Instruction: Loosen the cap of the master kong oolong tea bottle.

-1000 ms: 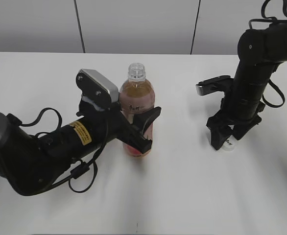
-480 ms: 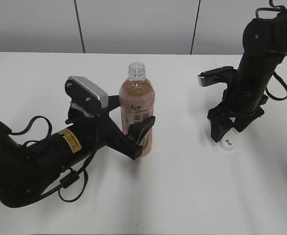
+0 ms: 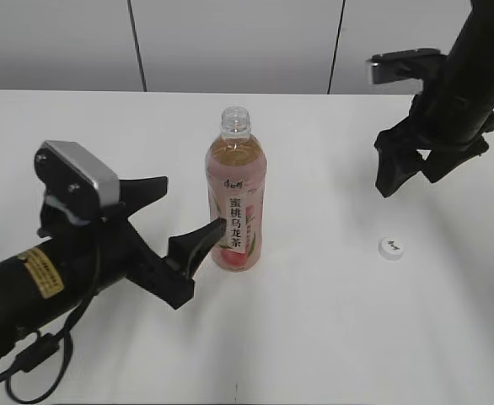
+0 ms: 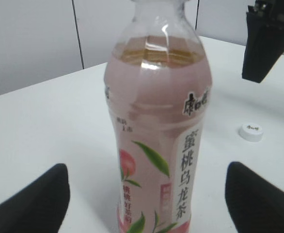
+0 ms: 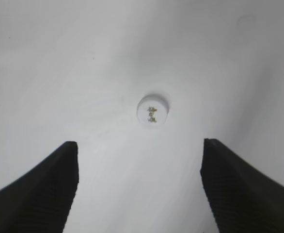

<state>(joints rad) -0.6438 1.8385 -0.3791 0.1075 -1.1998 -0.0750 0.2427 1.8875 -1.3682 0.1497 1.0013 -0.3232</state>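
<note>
White table — bottle labelled 蜜桃乌龙茶

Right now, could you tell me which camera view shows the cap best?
The right wrist view: the cap lies centred on the table between the open right gripper fingers, its mark legible. Exterior and left wrist views show it small, right of the bottle.
</note>
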